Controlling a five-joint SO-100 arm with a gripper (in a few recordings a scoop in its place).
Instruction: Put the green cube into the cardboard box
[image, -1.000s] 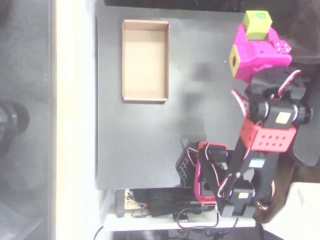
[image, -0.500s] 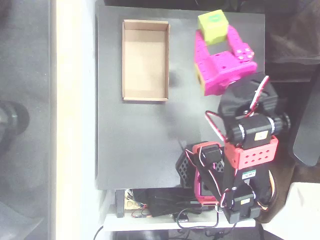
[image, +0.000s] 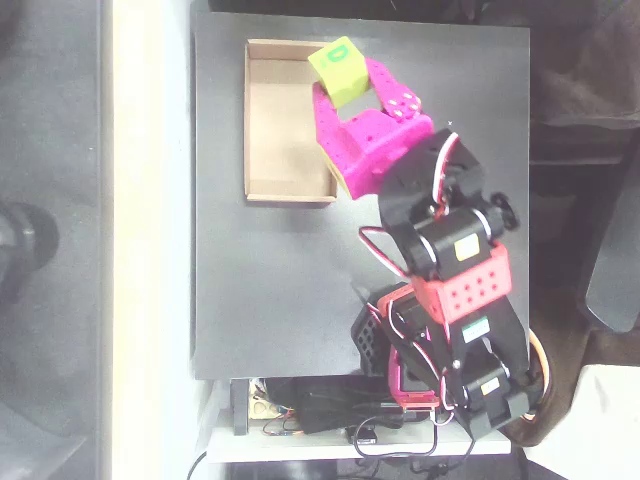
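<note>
- Dark table is seen from overhead, with the arm's base at its lower right edge.
- Cardboard box lies flat at upper left of the table (open side up, floor bare).
- Magenta gripper is pinched on the green cube.
- Cube is held over the box's upper right corner, overlapping its right wall.
</note>
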